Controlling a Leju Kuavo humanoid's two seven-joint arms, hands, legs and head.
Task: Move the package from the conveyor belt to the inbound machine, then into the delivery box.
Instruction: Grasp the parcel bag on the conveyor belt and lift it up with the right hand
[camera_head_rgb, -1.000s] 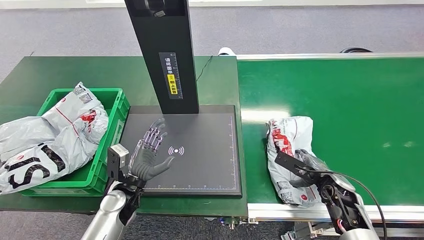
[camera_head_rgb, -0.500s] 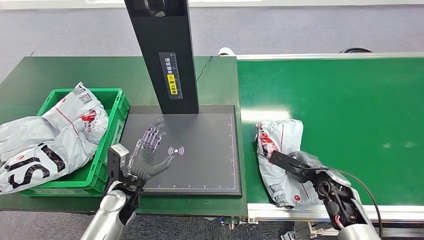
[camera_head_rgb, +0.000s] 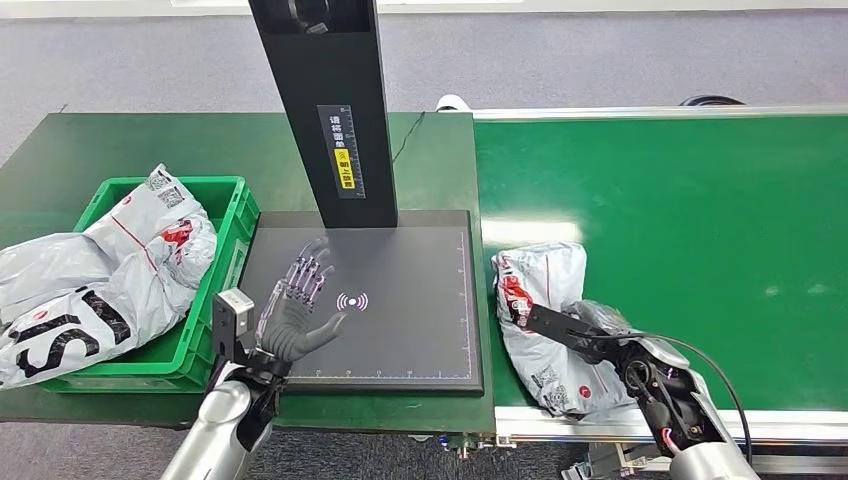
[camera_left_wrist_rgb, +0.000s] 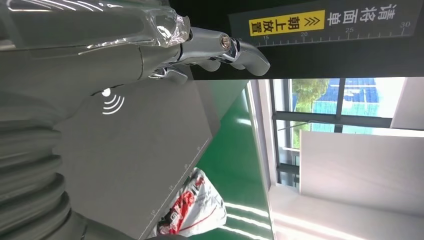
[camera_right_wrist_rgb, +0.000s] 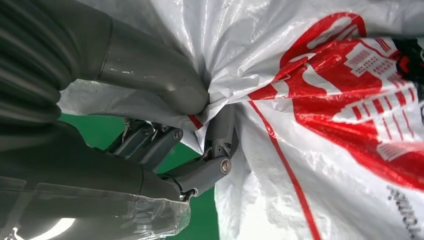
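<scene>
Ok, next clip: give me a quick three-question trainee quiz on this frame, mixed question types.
1. True or false: the package already lies on the scanner pad of the inbound machine.
2. Multiple choice: what is the right hand doing? A) hanging free over the belt B) pinching the package's plastic C) pressing the pad
3. Fill in: the left hand hovers open over the ____.

Key
1. False: it lies on the green conveyor belt, close to the pad's edge.
2. B: the right wrist view shows thumb and a finger bunching the plastic.
3. Scanner pad, next to the green delivery box that holds other bags.
</scene>
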